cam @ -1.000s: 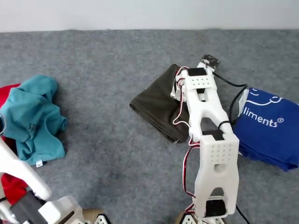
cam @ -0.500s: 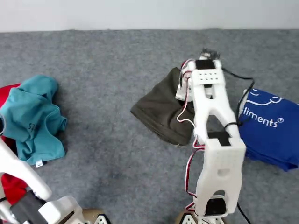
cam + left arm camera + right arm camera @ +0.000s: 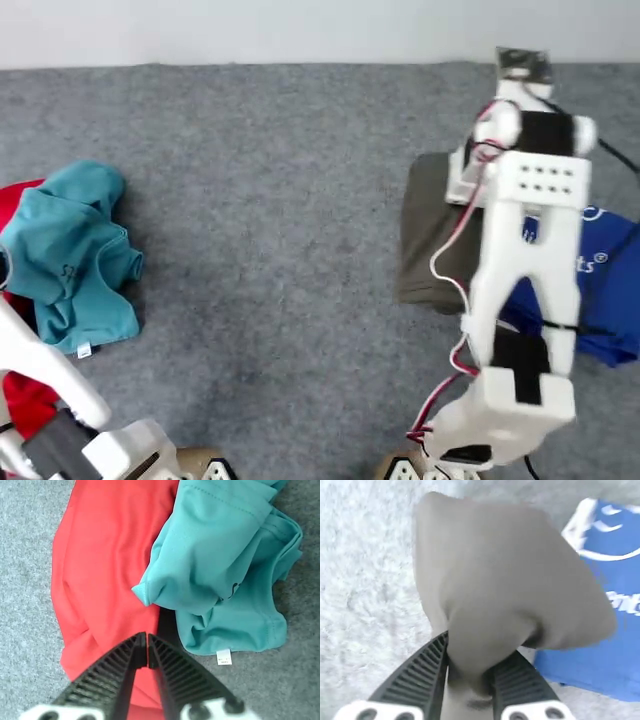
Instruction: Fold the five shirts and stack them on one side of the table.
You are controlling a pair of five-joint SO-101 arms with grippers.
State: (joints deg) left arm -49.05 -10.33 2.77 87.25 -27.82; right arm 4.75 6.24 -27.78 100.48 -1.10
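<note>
My right gripper (image 3: 469, 667) is shut on the folded dark olive shirt (image 3: 505, 585), which hangs from it above the table. In the high view that olive shirt (image 3: 428, 235) sits at the right, partly under the white right arm (image 3: 525, 250) and beside the folded blue shirt (image 3: 610, 300). The blue shirt (image 3: 600, 635) lies just to the right of the olive one. A crumpled teal shirt (image 3: 70, 255) rests on a red shirt (image 3: 25, 400) at the left edge. My left gripper (image 3: 147, 650) is shut with nothing in it, hovering over the red shirt (image 3: 105, 565) next to the teal shirt (image 3: 230, 565).
Grey carpet-like cloth (image 3: 260, 200) covers the table, with wide bare room in the middle. A pale wall (image 3: 300, 30) borders the far edge. The left arm's base (image 3: 60, 430) stands at the near left corner.
The right arm has swung to the right and risen, carrying the olive shirt from the table's middle-right over towards the blue shirt. The left arm and the left pile have stayed still.
</note>
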